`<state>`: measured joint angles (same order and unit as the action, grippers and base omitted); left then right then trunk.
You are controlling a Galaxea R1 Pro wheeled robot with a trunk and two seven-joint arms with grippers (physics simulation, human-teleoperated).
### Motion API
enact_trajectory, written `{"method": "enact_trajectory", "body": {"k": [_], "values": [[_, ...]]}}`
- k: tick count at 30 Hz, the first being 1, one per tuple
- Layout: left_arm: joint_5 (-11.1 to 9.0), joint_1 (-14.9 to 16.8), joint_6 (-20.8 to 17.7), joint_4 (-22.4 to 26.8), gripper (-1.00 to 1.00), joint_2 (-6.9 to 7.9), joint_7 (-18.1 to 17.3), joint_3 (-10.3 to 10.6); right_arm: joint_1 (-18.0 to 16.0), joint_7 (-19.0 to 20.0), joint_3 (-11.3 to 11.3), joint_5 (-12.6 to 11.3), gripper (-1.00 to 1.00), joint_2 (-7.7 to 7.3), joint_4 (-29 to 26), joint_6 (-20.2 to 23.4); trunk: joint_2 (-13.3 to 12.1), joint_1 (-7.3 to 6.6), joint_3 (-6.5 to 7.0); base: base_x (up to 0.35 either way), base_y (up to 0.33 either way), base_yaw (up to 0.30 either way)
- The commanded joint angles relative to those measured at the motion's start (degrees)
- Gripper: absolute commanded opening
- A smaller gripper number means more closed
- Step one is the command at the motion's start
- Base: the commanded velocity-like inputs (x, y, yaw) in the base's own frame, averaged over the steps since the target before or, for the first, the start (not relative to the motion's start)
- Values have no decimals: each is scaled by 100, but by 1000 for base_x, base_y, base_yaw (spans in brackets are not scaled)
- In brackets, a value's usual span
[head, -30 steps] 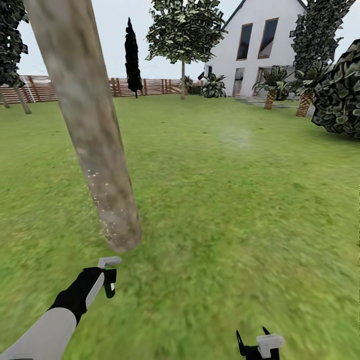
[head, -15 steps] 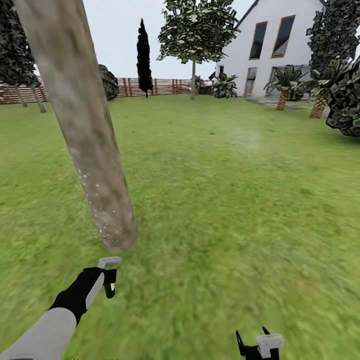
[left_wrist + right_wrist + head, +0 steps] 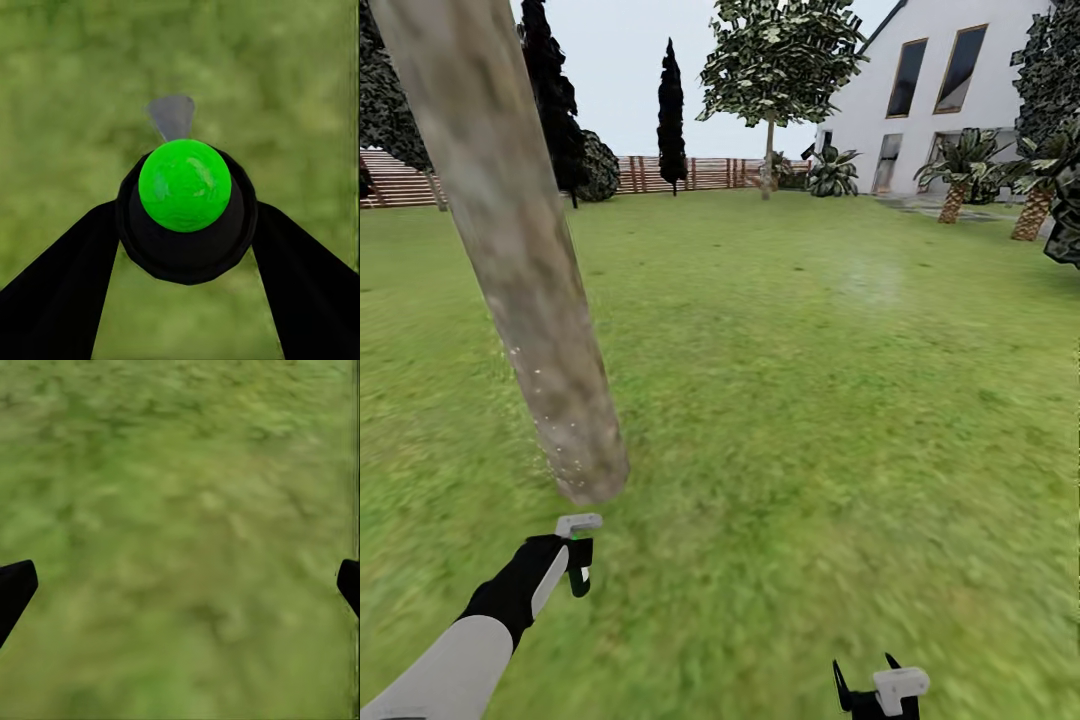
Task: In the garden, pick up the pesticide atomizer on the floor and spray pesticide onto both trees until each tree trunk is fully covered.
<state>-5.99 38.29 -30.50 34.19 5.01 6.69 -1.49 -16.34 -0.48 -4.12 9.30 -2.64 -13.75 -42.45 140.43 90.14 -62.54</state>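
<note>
view swings left, trunk (image 3: pixel 525 270) stays close | left gripper (image 3: pixel 184 247) clamps sprayer (image 3: pixel 184 186), right gripper (image 3: pixel 180 585) spread, empty | white specks (image 3: pixel 550 420) low only, coverage looks partial

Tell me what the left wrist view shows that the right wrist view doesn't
Left wrist view alone: the left gripper shut on the pesticide atomizer, whose bright green round body sits in a black collar between the fingers, a grey nozzle beyond it. Right wrist view alone: the right gripper open and holding nothing, its fingertips far apart at the picture's edges. Both share the blurry green grass floor behind the gripper.
</note>
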Motion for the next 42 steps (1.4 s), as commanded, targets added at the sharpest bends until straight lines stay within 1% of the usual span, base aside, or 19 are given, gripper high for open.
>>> {"method": "enact_trajectory", "body": {"k": [1, 5, 21, 30, 36, 39, 42], "values": [[2, -1, 0, 0, -100, 0, -6, 0, -1, -3, -1, -4, 100, 0, -3, 0, 0, 0, 0, 92, -272, 0], [2, -2, 0, 0, -100, 0, -9, 0, -1, -5, 4, -7, 100, 0, -5, 0, 0, 0, 0, 93, -271, 70], [10, 0, 0, 0, -100, 4, -1, 0, -1, 4, 8, 0, 100, 0, 4, 1, 0, 0, 0, 107, -271, 268], [-4, -1, 0, 9, -100, 9, -3, -1, 0, 4, 8, -2, 100, 0, 2, 1, 0, 0, 0, 97, -271, 47], [-7, 0, 0, 9, -100, 9, -7, -9, 3, 4, 8, 1, 100, 0, 4, 0, 0, 0, 0, 2, -273, 244], [-7, 2, 6, 9, -100, 7, -9, -118, -1, 4, 8, 2, 100, 0, 4, 0, 0, 0, 0, 0, -273, 277], [-10, 3, 12, 41, -100, 4, -9, -157, 2, 4, 8, 2, 100, 0, 4, 0, 0, 0, 0, 8, -260, 277]]}}
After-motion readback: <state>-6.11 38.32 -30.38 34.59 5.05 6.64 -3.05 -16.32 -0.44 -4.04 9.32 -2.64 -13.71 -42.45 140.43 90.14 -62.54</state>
